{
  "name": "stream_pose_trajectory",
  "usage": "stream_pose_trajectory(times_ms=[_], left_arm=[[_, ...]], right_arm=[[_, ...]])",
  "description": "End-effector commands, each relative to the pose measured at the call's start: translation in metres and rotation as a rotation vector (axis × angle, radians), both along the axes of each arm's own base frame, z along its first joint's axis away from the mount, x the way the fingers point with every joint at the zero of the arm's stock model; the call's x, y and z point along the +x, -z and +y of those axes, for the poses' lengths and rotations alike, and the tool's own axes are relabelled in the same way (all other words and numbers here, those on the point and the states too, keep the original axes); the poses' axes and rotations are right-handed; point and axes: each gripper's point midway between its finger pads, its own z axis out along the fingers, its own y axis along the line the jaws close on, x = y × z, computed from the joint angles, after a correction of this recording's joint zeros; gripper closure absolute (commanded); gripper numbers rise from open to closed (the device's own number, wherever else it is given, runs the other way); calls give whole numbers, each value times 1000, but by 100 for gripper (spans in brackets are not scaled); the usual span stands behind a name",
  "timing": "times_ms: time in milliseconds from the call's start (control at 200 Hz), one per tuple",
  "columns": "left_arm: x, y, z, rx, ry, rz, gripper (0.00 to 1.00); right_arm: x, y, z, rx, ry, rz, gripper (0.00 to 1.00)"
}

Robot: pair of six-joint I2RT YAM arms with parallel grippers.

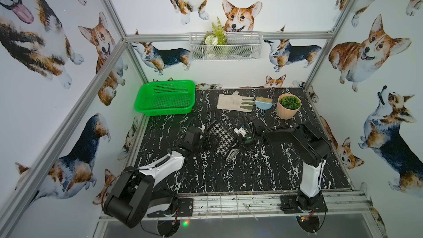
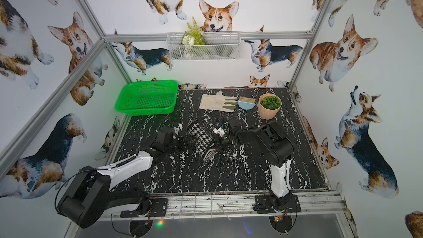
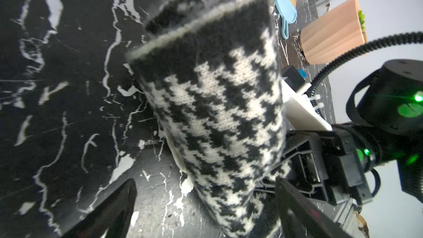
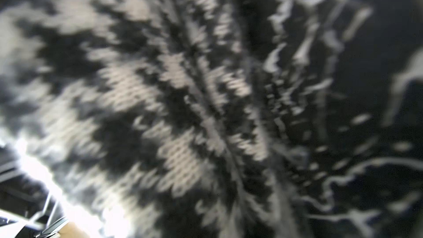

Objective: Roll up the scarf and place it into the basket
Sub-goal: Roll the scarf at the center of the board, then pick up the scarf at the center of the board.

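- Scarf (image 4: 174, 115) knit sat right up against the right wrist lens, blurred, filling about the left two thirds of that view.
- From both top views I saw the scarf (image 1: 220, 137) in the middle of the table (image 1: 229, 175) as a short fat roll between the two wrists. Houndstooth faced out, and a loose zigzag end stuck out on its near side.
- Jaws of the left gripper (image 3: 206, 186) stood spread wide, one finger on either side of the roll's end. I couldn't tell whether they touched it.
- Over on the roll's right side the right gripper (image 1: 237, 144) was pressed close. Its fingertips were buried behind the knit, so I couldn't tell if it was clamped.
- Step, my read: rolling was about finished and no pickup had been made.
- Next move called for a squeeze across the whole roll, loose end included so it wouldn't unwind. Then a lift and a carry to the far left.
- Far left stood the basket (image 1: 163, 110), empty and well apart from the roll.
- Hidden: the roll's underside and how many turns it had. The left wrist was just beside the roll's left edge in the top views.
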Motion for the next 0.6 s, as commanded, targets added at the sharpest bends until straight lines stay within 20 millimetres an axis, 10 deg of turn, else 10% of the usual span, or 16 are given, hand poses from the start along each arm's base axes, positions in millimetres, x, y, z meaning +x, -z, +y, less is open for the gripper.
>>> stream_pose_trajectory(times_ms=[0,596], left_arm=[[11,-10,-13,-10,-5,-68,4],[30,46,-54,-59,-7,-32,18]], right_arm=[[2,25,-10,-82,59,39,76],[-4,53,-22,-101,95,107,73]])
